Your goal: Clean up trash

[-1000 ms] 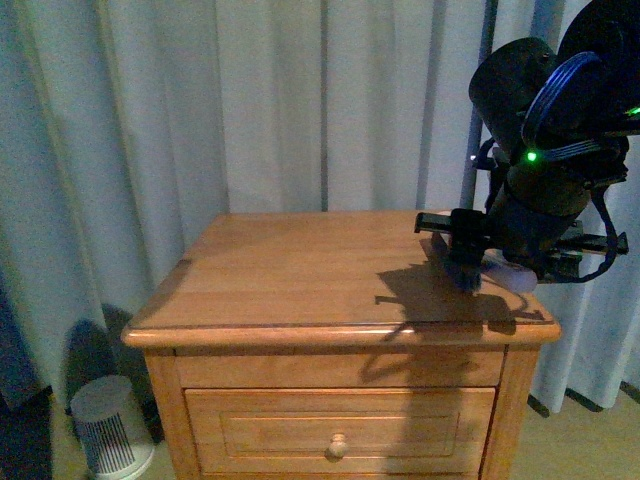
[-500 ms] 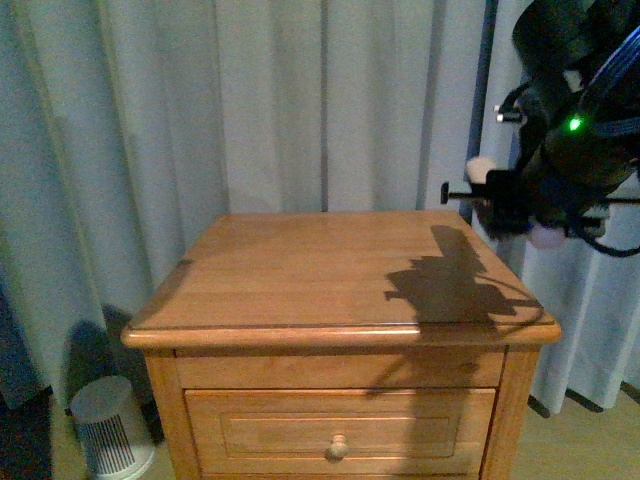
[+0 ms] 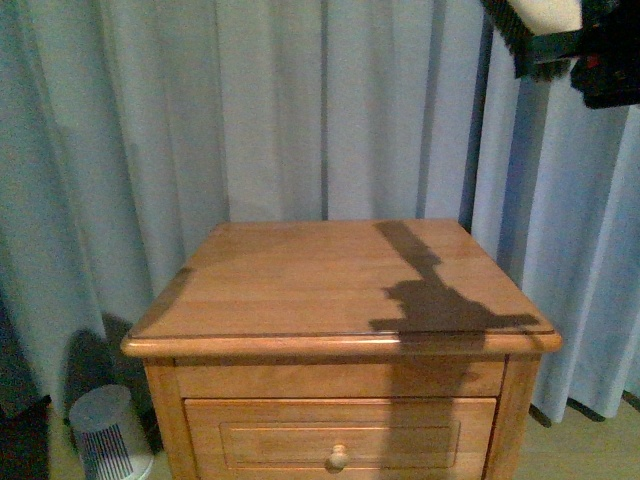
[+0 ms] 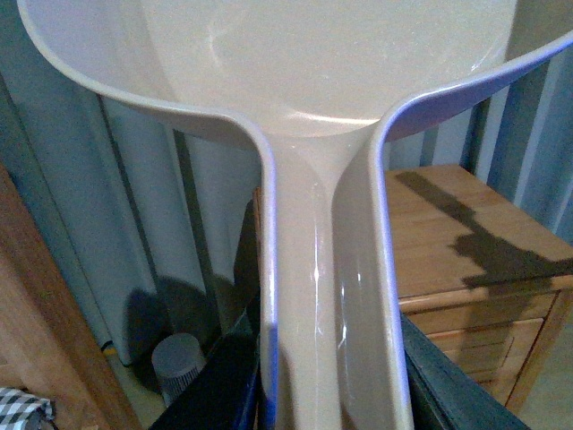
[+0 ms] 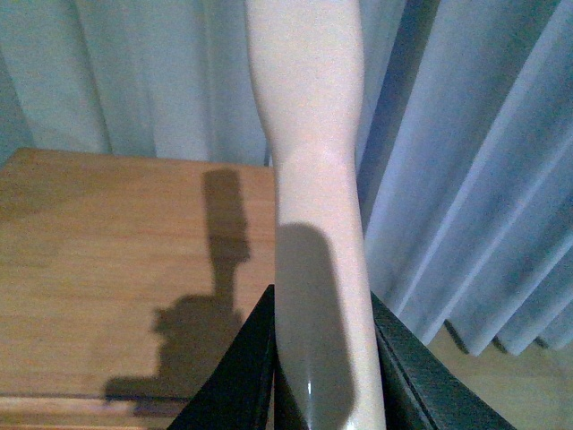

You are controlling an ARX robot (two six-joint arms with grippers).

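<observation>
Plainly, the left end effector (image 4: 331,394) is clamped on the handle of the beige plastic dustpan (image 4: 304,54). The right end effector (image 5: 322,381) grips the pale-handled, dark-bristled brush (image 3: 540,20) (high at the right, against the pale blue curtains (image 3: 270,110)). A dark shadow (image 3: 440,305) lies across the light-brown wooden nightstand (image 3: 290,280). Where the small crumpled white trash wad lies, I cannot tell.

Nightstand (image 3: 330,280) before curtain (image 3: 250,110), small appliance (image 3: 108,432) on floor left

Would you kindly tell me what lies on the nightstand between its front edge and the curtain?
Front view: the nightstand is bare up to the curtain, only a shadow.
</observation>
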